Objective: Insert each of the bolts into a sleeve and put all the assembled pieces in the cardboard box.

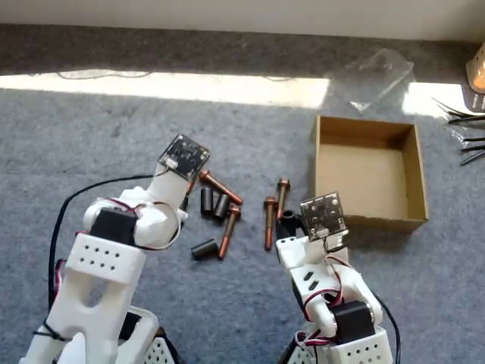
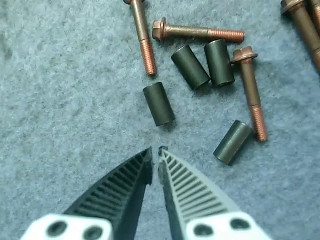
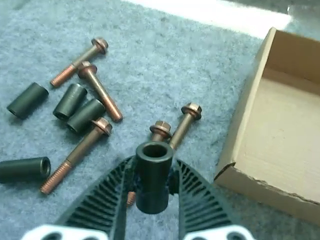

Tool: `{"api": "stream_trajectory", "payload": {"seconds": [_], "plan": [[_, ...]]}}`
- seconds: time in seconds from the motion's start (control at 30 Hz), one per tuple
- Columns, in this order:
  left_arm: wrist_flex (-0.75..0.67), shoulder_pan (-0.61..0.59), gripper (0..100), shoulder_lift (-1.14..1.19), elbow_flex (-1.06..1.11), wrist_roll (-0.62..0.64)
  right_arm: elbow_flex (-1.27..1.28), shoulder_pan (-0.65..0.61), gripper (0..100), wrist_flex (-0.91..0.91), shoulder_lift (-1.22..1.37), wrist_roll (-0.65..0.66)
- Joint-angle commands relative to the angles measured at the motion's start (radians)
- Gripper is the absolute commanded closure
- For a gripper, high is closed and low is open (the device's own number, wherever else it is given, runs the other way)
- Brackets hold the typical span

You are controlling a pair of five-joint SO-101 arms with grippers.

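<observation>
L gripper (image 2: 155,152) hangs low over the grey carpet (image 1: 91,114), jaws nearly together w/ just a slit btw the tips, nothing in them. Just ahead of it lies a loose sleeve (image 2: 159,104), untouched. Past that is the main cluster: twin sleeves (image 2: 190,66) side by side, touching or nearly so, a fourth sleeve (image 2: 232,142) off to one side w/ a bolt's threaded end right by it, and three bolts (image 2: 197,33) scattered around. All lie flat, none inserted. Moving right in the high view, a pair of bolts (image 1: 269,222) lies roughly parallel, apart from the cluster & close to the R arm. R gripper (image 3: 152,170) is clamped on a held sleeve (image 3: 152,192), upright, bore open toward its wrist cam; one of that pair runs partly behind it. Far right, the cardboard box (image 1: 414,174) sits open-topped near the R arm, no assembled piece in it. Judging by this, the step in hand = 1st assembly: sleeve presented, bolt not yet picked, so the task is barely begun. Nxt move prob. calls for the L gripper to open, grab a bolt near the head, lift, then line its threaded tip w/ the bore while R holds steady. A small misalignment or a slanted grip would likely jam the tip on the rim.
</observation>
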Motion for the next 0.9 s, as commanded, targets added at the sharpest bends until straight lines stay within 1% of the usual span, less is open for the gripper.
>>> {"api": "stream_trajectory", "payload": {"seconds": [0.0,0.33,0.43,0.6,0.73,0.87], "plan": [[-0.014,0.039,96,0.232,-0.206,0.032,-0.012,0.012,99.5,-0.039,-0.007,0.006],[-0.014,0.033,96,0.73,-0.596,0.038,-0.008,0.012,99.5,-0.039,-0.007,0.011],[0.003,0.033,96,0.839,-0.717,0.04,-0.008,0.012,99.5,-0.039,-0.007,0.011],[0.058,0.033,96,1.006,-0.892,0.123,-0.008,0.012,99.5,-0.039,-0.007,0.011],[0.101,0.048,96,1.125,-1.017,0.129,-0.008,0.01,99.5,-0.039,-0.007,0.011],[0.109,0.064,96,1.224,-1.132,0.13,-0.008,0.01,99.5,-0.039,-0.007,0.011]]}}
